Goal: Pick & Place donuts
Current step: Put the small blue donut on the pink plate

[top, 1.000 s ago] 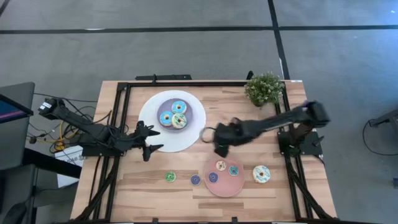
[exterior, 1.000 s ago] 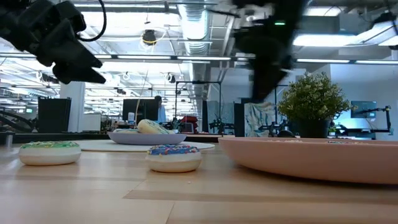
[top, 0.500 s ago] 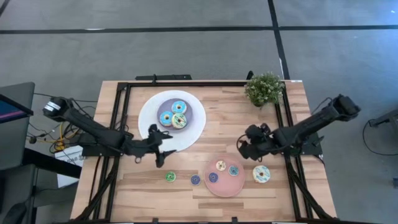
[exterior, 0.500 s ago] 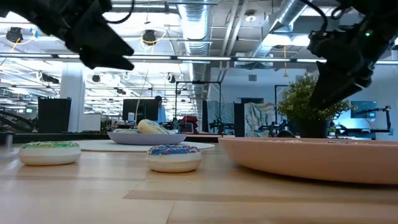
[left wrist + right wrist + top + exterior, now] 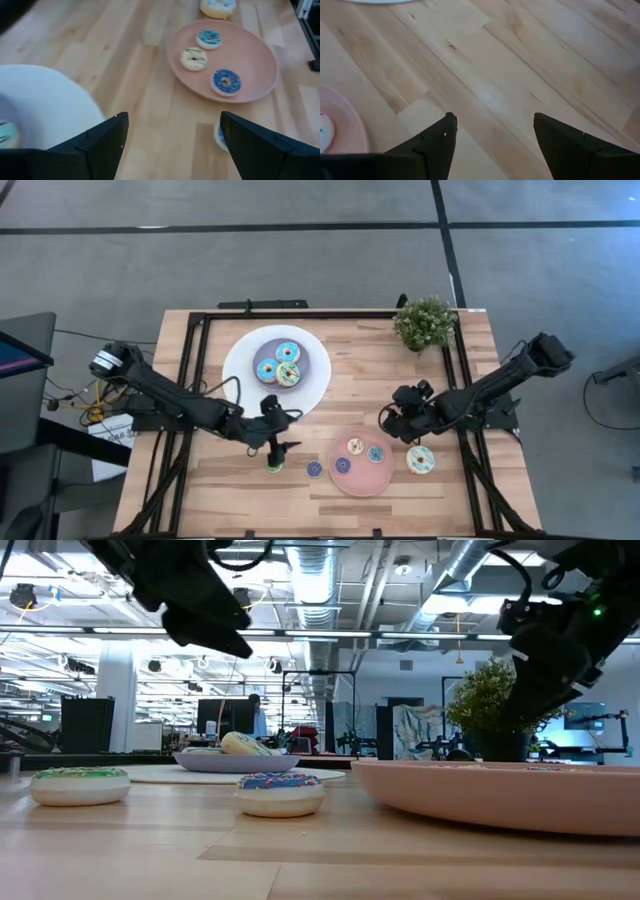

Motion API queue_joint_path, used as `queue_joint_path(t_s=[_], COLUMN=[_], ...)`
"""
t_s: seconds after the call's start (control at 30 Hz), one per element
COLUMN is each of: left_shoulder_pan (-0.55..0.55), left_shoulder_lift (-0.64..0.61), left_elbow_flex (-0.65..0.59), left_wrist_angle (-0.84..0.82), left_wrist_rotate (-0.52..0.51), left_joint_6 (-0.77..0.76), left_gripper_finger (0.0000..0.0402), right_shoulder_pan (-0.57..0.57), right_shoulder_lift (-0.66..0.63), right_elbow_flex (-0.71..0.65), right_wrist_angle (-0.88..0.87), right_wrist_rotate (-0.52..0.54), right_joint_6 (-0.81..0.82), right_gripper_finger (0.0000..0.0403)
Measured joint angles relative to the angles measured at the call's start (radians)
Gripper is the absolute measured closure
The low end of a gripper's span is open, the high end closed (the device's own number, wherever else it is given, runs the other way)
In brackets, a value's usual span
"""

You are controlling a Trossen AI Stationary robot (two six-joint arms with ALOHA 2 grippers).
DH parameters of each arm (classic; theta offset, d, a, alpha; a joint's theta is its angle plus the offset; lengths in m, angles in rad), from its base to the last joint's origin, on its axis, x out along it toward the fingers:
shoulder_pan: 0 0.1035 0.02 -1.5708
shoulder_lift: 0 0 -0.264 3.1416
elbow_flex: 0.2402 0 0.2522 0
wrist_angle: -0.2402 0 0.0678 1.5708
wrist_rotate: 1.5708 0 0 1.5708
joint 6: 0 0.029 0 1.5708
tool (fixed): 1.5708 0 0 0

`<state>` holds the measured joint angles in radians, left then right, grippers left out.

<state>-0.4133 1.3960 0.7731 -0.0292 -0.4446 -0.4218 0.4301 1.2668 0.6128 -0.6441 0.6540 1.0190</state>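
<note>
My left gripper (image 5: 277, 444) (image 5: 172, 150) hangs open high above a green mini donut (image 5: 274, 466) (image 5: 80, 785) that lies flat on the table. A blue mini donut (image 5: 314, 469) (image 5: 280, 793) lies beside it. The pink plate (image 5: 382, 476) (image 5: 260, 55) holds tan (image 5: 355, 446), teal (image 5: 375, 453) and blue (image 5: 343, 465) minis. A larger donut (image 5: 421, 460) lies on the table to the plate's right. Three larger donuts (image 5: 278, 365) rest on a lilac plate. My right gripper (image 5: 392, 420) (image 5: 492, 145) is open above bare wood, beyond the pink plate.
The lilac plate sits on a big white plate (image 5: 240, 385) in the table's far-left part. A potted plant (image 5: 425, 322) stands at the far right corner. Black frame rails (image 5: 195, 380) run along the left and right sides. Bare wood lies between the two plates.
My left gripper has travelled from beside the white plate toward the table's right and near edge, ending over the green mini donut. My right gripper has moved from the table's middle toward the right, then stayed near the pink plate's far side. No donut has moved.
</note>
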Motion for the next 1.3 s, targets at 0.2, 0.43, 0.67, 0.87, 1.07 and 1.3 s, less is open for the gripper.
queue_joint_path(t_s=[0.2,0.43,0.67,0.87,1.07,1.3], left_shoulder_pan=[0.005,0.004,0.001,-0.004,-0.006,-0.011], left_shoulder_lift=[0.147,0.363,0.543,0.652,0.686,0.686], left_elbow_flex=[0.101,0.303,0.503,0.623,0.651,0.651], left_wrist_angle=[-0.006,-0.169,-0.302,-0.419,-0.454,-0.478], left_wrist_rotate=[0.146,0.178,0.267,0.308,0.301,0.323], left_joint_6=[0.055,0.165,0.145,0.108,0.092,0.06], left_gripper_finger=[0.0093,0.0093,0.0093,0.0093,0.0093,0.0093], right_shoulder_pan=[0.0,0.0,0.0,0.003,0.034,0.041], right_shoulder_lift=[0.049,0.036,0.035,0.035,0.035,0.035], right_elbow_flex=[0.0,0.0,0.0,0.0,0.0,0.0], right_wrist_angle=[0.0,-0.017,-0.023,-0.016,-0.012,-0.013], right_wrist_rotate=[-0.001,0.0,0.0,-0.001,-0.001,-0.001], right_joint_6=[-0.006,-0.008,-0.006,0.005,0.028,0.021], right_gripper_finger=[0.0147,0.0147,0.0147,0.0147,0.0147,0.0147])
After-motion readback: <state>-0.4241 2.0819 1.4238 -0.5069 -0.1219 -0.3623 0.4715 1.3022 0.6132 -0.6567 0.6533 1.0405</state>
